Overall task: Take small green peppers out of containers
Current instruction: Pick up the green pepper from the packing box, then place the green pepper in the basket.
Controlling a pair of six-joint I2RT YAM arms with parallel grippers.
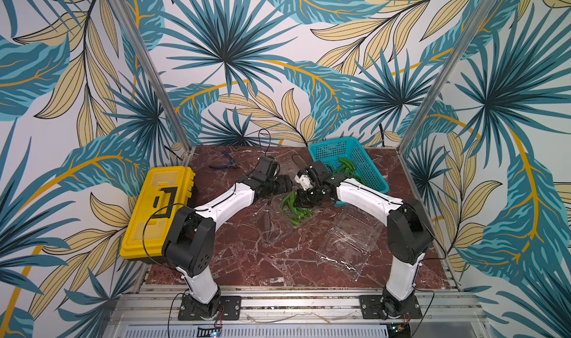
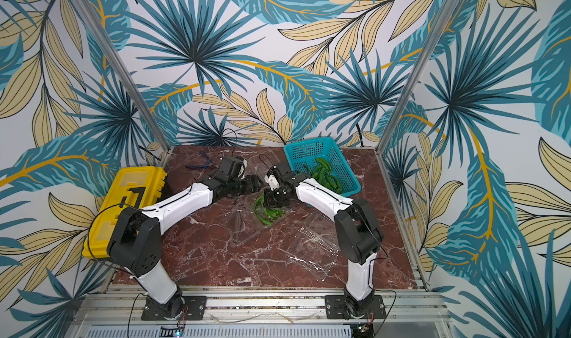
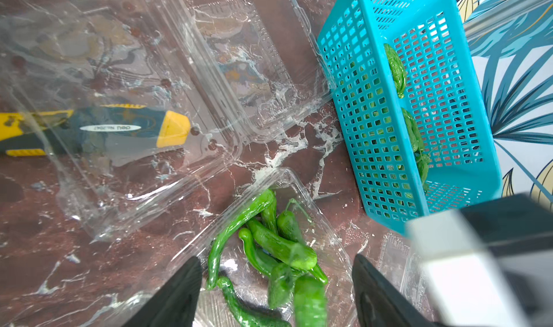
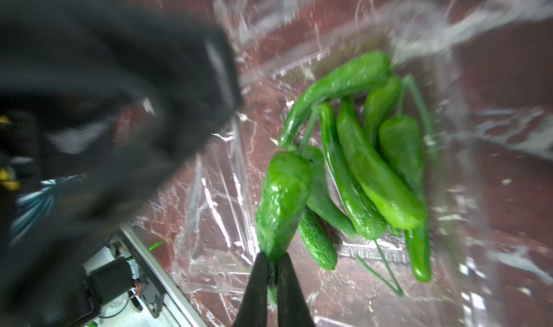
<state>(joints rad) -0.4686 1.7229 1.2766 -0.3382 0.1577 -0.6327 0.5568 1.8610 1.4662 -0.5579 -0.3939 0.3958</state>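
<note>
Booth papered in tropical leaves, with a marble-look tabletop

The back wall behind the tabletop's far edge and both side walls carry one wallpaper: large teal palm fronds, pale yellow leaves and orange stems on white. Two slanting aluminium posts rise from the far corners of the tabletop, a glossy red-brown slab with white veins. Along its near edge run ribbed aluminium rails. The light is even and soft, with small glints on the slab.

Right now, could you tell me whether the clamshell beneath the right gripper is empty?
Not empty: several green peppers lie in the open clamshell, and the right gripper is shut on one pepper.
</note>
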